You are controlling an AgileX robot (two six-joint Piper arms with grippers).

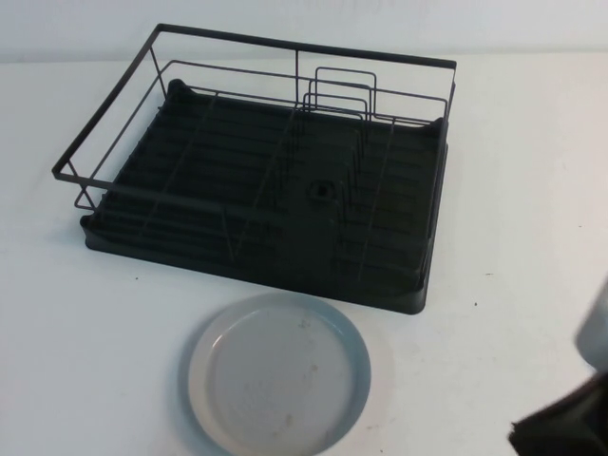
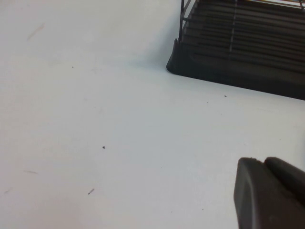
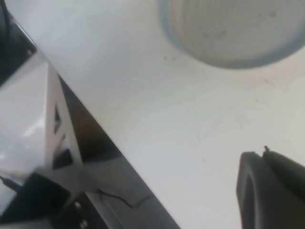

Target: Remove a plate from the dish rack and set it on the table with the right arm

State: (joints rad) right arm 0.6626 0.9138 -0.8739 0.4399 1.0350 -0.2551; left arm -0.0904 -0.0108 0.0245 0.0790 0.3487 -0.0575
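Plate (image 1: 278,373) lies flat on the counter (image 1: 513,237), just before the empty rack (image 1: 266,180). Stiff, slick, breakable: grip its rim. Right gripper (image 3: 271,191) nearby, left gripper (image 2: 269,193) parked; both shut, empty.

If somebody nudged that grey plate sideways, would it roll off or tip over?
Probably neither. The plate lies flat on the white table, so it would likely slide, not roll. Its raised rim and even shape suggest something stiff, perhaps breakable if dropped. The right tool is beside it and the left tool is near the dish rack; neither touches it.
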